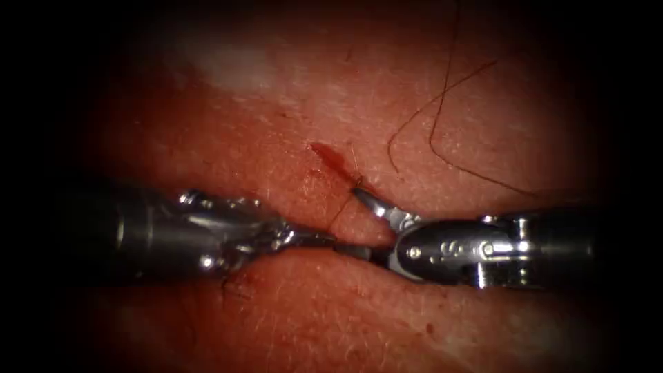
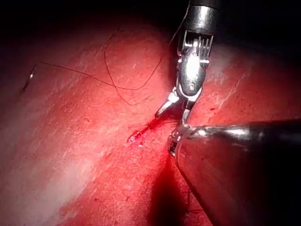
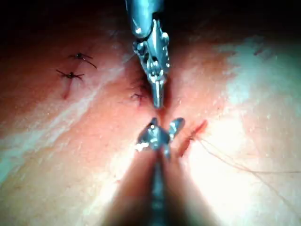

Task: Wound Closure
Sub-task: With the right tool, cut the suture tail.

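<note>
Here, the tissue [image 1: 290, 117] lies under both tools, its open cut slanting down to the right tool's upper tip; the left end effector [image 1: 324, 240] reaches in from the left, its jaws together below the cut, off to its side, though whether they pinch anything cannot be told; the right end effector [image 1: 364, 224] meets it from the right with jaws spread apart, one tip raised toward the red open cut; dark thread [image 1: 442, 124] loops loosely over the tissue to the upper right; in the left wrist view the needle [image 2: 29, 77] lies on the tissue, well apart from both tools; in the right wrist view, finished stitches [image 3: 71, 75] sit at the upper left, away from the open cut.
</note>
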You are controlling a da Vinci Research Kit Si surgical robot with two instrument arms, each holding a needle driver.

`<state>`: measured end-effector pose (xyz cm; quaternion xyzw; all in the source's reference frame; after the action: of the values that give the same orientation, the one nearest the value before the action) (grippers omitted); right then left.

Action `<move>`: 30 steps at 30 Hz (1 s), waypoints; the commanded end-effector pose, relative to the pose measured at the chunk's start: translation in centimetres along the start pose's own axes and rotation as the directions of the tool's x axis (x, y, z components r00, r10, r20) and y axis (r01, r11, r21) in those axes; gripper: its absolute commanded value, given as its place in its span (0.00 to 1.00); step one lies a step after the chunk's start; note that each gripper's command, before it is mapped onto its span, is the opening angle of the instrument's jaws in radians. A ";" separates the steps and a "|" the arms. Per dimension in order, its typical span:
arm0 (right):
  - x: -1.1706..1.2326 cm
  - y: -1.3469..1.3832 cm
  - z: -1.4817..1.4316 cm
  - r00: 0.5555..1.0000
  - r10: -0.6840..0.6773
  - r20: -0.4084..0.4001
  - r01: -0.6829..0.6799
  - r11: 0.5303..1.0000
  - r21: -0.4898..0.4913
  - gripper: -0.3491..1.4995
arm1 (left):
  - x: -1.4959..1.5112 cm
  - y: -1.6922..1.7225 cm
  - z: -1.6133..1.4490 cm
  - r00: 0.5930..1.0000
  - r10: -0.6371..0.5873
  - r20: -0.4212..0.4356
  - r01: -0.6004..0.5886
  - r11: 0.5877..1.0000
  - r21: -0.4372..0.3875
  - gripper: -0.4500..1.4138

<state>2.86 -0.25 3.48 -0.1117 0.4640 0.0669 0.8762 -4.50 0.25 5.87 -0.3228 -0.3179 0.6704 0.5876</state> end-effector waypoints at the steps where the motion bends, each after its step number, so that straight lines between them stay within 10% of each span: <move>1: -0.03 -0.04 0.15 0.999 -0.033 0.005 0.033 0.999 -0.010 0.75 | -0.06 -0.02 0.10 1.000 -0.001 0.006 0.001 1.000 -0.005 0.00; 27: -0.39 -0.06 0.75 0.973 -0.230 -0.012 0.230 0.972 -0.049 0.73 | -0.13 -0.06 0.21 1.000 0.013 0.017 -0.012 1.000 -0.022 0.00; 30: -0.39 -0.07 0.75 0.973 -0.231 -0.016 0.231 0.972 -0.033 0.51 | -0.13 -0.06 0.21 1.000 0.013 0.017 -0.013 1.000 -0.022 0.00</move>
<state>3.19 -0.07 4.18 -0.1745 0.4523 -0.0321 0.8740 -4.57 0.18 5.99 -0.3264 -0.3272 0.6733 0.5772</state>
